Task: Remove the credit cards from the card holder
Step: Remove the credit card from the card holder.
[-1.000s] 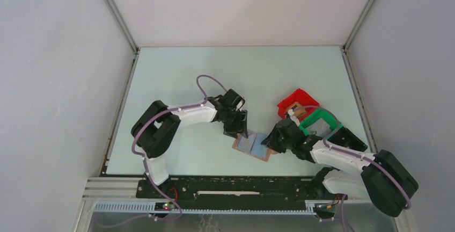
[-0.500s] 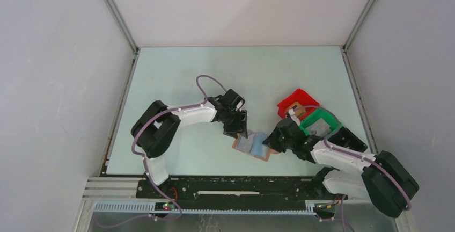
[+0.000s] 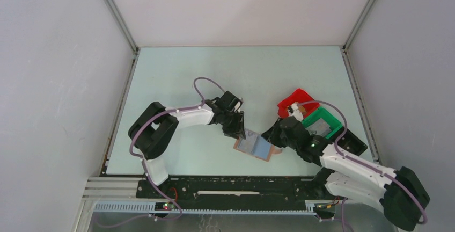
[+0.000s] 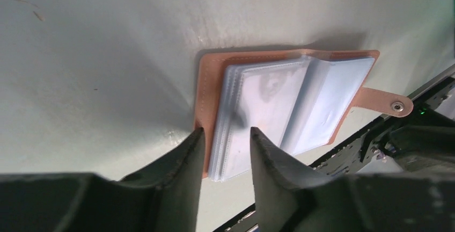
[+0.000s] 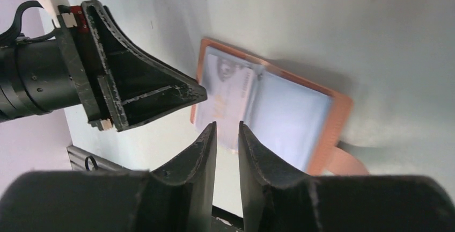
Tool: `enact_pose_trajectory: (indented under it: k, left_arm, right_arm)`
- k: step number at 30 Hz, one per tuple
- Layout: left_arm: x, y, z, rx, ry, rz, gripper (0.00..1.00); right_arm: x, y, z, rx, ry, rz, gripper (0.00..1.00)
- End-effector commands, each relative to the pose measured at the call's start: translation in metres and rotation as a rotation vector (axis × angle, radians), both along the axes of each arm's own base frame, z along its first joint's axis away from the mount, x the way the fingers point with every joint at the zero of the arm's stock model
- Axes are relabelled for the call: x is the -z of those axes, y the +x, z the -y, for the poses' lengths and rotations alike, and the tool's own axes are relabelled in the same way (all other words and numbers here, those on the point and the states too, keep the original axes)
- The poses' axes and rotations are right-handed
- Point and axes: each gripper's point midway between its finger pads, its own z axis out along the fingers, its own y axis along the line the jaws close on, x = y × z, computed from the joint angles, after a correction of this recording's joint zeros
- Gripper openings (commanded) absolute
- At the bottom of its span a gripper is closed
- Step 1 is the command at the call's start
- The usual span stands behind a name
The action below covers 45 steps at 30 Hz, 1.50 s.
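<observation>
Tan card holder (image 3: 253,147) lies open on the table (image 3: 214,76) between your arms. Your right gripper (image 3: 272,137) has drawn back to its 2 o'clock, fingers narrowly apart and empty. The left gripper (image 3: 239,133), fingers slightly apart, straddles the 10 o'clock corner. I judge no card is out yet.

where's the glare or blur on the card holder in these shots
Left wrist: pale glare washes out the card holder sleeves, and the left pincer is dark and soft. Right wrist: holder smeared by motion blur, most at its right end, soft shadow beside it, right pincer out of focus. Top external: even light, holder small.
</observation>
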Motion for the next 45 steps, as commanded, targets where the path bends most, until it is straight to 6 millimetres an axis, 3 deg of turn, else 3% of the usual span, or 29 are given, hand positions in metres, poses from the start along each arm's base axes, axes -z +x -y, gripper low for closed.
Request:
enact_pose_trajectory:
  k: [1,6,8,12,14,22,27,32,40,45]
  left_arm:
    - [0.023,-0.026,-0.011,0.028,0.035,-0.068,0.37]
    - [0.033,-0.028,-0.010,0.026,0.042,-0.098,0.30]
    - [0.036,-0.031,-0.010,0.026,0.040,-0.109,0.23]
    - [0.041,-0.034,-0.014,0.019,0.053,-0.115,0.02]
    - [0.045,-0.035,-0.015,0.017,0.061,-0.122,0.00]
    - [0.042,-0.033,-0.017,0.012,0.062,-0.108,0.00]
    - [0.010,-0.029,-0.008,0.055,-0.036,-0.020,0.01]
    - [-0.009,-0.021,-0.004,0.062,-0.054,0.034,0.11]
    - [-0.006,-0.015,-0.015,0.037,-0.011,0.047,0.15]
    - [-0.026,-0.013,-0.019,0.074,-0.040,0.108,0.33]
  right_arm:
    - [-0.012,0.009,-0.036,-0.069,0.084,0.009,0.28]
    - [0.022,0.013,-0.045,-0.071,0.100,-0.094,0.21]
    - [0.030,0.013,-0.045,-0.076,0.122,-0.127,0.18]
    - [0.050,0.012,-0.032,-0.047,0.084,-0.186,0.14]
    - [0.062,0.011,-0.023,-0.032,0.045,-0.220,0.11]
    - [0.058,0.007,-0.008,-0.015,-0.032,-0.177,0.14]
    - [0.064,-0.001,-0.002,-0.014,-0.053,-0.193,0.19]
    - [0.073,-0.008,-0.011,-0.035,-0.032,-0.217,0.20]
    - [0.061,-0.002,-0.047,-0.139,0.075,-0.171,0.19]
    - [0.060,0.001,-0.060,-0.174,0.088,-0.178,0.18]
